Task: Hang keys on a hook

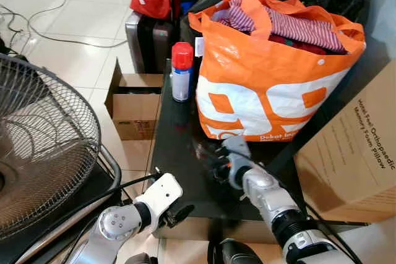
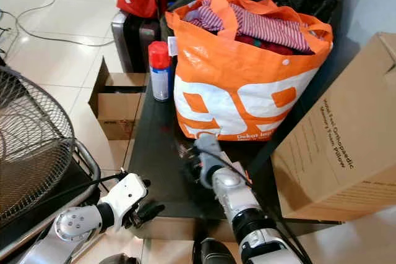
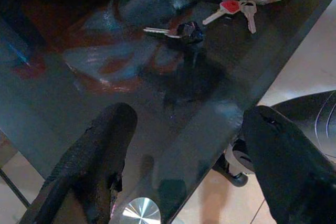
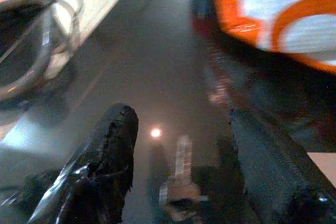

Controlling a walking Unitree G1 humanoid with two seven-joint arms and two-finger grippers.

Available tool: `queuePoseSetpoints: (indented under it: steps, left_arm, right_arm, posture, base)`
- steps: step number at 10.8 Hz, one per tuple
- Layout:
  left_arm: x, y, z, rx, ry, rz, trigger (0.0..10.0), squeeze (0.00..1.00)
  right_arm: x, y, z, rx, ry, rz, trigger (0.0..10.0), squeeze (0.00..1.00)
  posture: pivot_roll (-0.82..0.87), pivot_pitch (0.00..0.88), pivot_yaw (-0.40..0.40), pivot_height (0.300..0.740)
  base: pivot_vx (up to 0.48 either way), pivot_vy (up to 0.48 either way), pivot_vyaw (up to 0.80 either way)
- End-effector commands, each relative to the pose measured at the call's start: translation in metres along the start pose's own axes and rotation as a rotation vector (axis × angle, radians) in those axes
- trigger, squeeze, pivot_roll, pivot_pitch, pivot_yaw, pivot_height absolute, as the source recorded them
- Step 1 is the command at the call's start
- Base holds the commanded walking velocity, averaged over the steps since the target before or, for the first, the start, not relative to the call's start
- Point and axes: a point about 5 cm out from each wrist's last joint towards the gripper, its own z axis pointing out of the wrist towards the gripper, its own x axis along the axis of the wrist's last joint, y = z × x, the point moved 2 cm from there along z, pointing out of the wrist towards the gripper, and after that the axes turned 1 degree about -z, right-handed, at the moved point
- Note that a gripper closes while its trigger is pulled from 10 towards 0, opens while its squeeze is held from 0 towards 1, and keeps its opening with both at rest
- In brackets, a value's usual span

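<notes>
With my right tool point(image 1: 218, 164) spread open just over the keys point(image 3: 231, 10) on the dark tabletop point(image 1: 179, 153) beside the bag point(image 1: 272, 72), I should drop straight, pinching the ring, while the left tool point(image 1: 176, 214) waits open.

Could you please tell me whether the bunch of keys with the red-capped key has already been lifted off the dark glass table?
No, the bunch of keys with the red-capped key lies flat on the dark glass table, beyond the open left gripper.

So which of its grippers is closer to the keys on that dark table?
The right gripper, open, hovers directly over the keys; the left gripper, open, waits back at the table's edge.
</notes>
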Motion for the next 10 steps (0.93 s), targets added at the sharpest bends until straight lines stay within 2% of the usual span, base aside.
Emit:
queuePoseSetpoints:
  steps: [1,2,3,4,5,6,8,10]
  left_arm:
    - [0.002,0.005,0.000,-0.010,0.004,0.005,10.0,0.00]
    - [0.002,0.005,-0.001,-0.011,0.004,0.004,10.0,0.00]
    - [0.002,0.005,-0.001,-0.011,0.003,0.004,10.0,0.00]
    - [0.002,0.005,-0.001,-0.012,0.000,0.002,10.0,0.00]
    - [0.002,0.005,-0.002,-0.013,-0.001,0.002,10.0,0.00]
    - [0.002,0.005,-0.002,-0.015,-0.002,0.001,10.0,0.00]
    - [0.001,0.005,-0.003,-0.017,-0.003,0.001,10.0,0.00]
    - [0.000,0.005,-0.003,-0.019,-0.005,0.002,10.0,0.00]
  right_arm:
    - [-0.009,-0.007,-0.001,0.044,-0.037,-0.031,10.0,0.00]
    - [-0.019,-0.012,0.000,0.043,-0.077,-0.078,10.0,0.00]
    - [-0.024,-0.013,0.000,0.025,-0.102,-0.090,8.2,0.00]
    - [-0.030,-0.013,0.001,0.007,-0.141,-0.100,3.5,0.00]
    - [-0.034,-0.013,0.001,-0.004,-0.159,-0.109,2.2,0.00]
    - [-0.036,-0.012,0.000,-0.024,-0.173,-0.114,0.0,0.00]
    - [-0.040,-0.002,-0.002,-0.082,-0.198,-0.146,0.0,0.00]
    - [-0.038,0.000,-0.002,-0.084,-0.194,-0.147,0.0,0.00]
  posture:
    - [0.00,0.148,-0.082,0.740]
    - [0.01,0.153,-0.083,0.740]
    - [0.01,0.155,-0.083,0.740]
    - [0.01,0.155,-0.082,0.740]
    - [0.01,0.155,-0.083,0.740]
    - [0.01,0.154,-0.083,0.740]
    - [0.01,0.149,-0.086,0.740]
    - [0.01,0.141,-0.083,0.740]
  base:
    - [0.000,0.000,0.00]
    - [0.000,0.000,0.00]
    - [0.000,0.000,0.00]
    - [0.000,0.000,0.00]
    - [0.000,0.000,0.00]
    - [0.000,0.000,0.00]
    - [0.000,0.000,0.00]
    - [0.000,0.000,0.00]
